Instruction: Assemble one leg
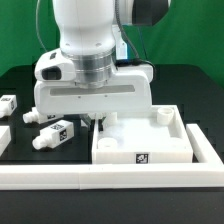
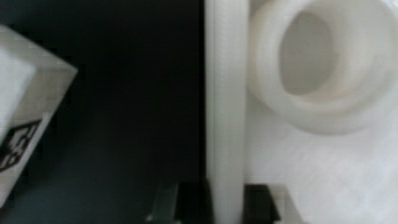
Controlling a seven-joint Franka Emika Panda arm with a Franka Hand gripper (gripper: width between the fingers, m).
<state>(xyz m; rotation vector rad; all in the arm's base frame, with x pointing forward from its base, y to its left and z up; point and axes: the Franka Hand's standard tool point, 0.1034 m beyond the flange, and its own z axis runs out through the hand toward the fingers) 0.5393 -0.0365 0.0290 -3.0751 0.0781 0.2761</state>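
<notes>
The large white square panel (image 1: 140,140) with round corner holes lies flat at the exterior view's right. My gripper (image 1: 98,122) is down on the panel's left edge. In the wrist view the two dark fingertips (image 2: 183,203) straddle the panel's thin edge wall (image 2: 224,100), pressed against both of its sides, with a corner hole (image 2: 329,60) beside it. My gripper (image 2: 222,203) is shut on that edge. Loose legs lie to the left: one (image 1: 55,133) nearest the gripper, another (image 1: 35,115), a third (image 1: 8,104). One tagged leg (image 2: 27,110) shows in the wrist view.
A white raised barrier (image 1: 100,178) runs along the front and up the right side (image 1: 207,145) of the panel, which is just clear of it. Another white part (image 1: 3,138) lies at the left edge. The table top is black.
</notes>
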